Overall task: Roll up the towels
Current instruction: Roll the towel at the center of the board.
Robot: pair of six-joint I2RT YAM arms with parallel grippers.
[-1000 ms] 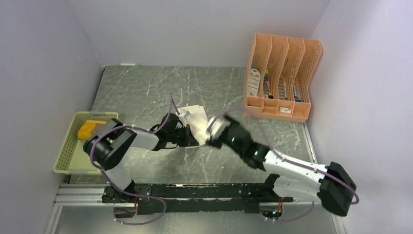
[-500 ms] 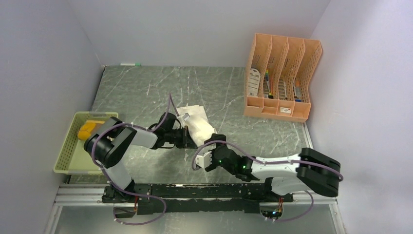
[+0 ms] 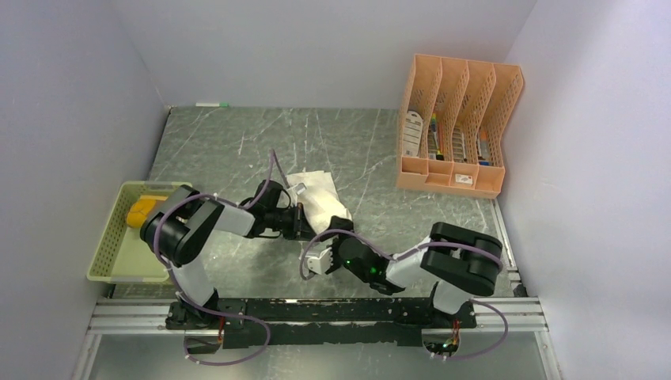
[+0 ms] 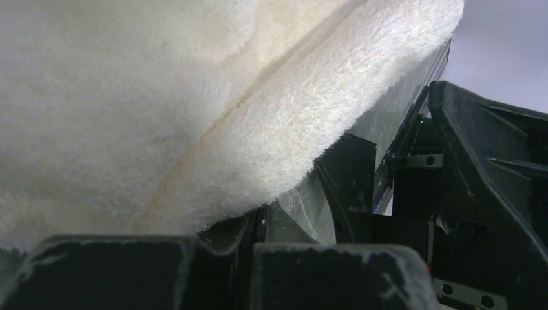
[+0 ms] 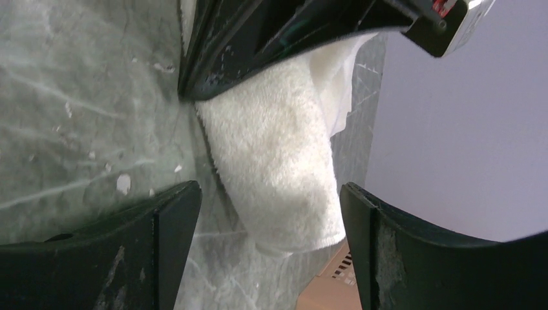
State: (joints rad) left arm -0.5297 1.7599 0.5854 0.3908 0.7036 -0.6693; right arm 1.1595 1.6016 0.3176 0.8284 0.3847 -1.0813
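The cream-white towel (image 3: 318, 199) lies partly rolled at the table's middle, and its rolled end (image 5: 284, 174) points toward the near side. My left gripper (image 3: 307, 226) is low at the roll's left side, shut, with the towel (image 4: 194, 110) draped against its fingertips (image 4: 129, 248). I see no cloth between the left jaws. My right gripper (image 3: 332, 231) is open at the roll's near end, and its fingers (image 5: 174, 232) stand either side of the roll without touching it. A mustard-yellow towel (image 3: 142, 210) sits in the green basket (image 3: 107, 257).
A peach file rack (image 3: 455, 127) with papers stands at the back right, and its corner (image 5: 329, 290) shows just past the roll. The green basket is at the table's left edge. Walls close in the left, back and right sides.
My right arm has swung down from over the towel to the near side and now points at the roll's end, jaws slightly narrower. The left gripper has stayed at the towel.
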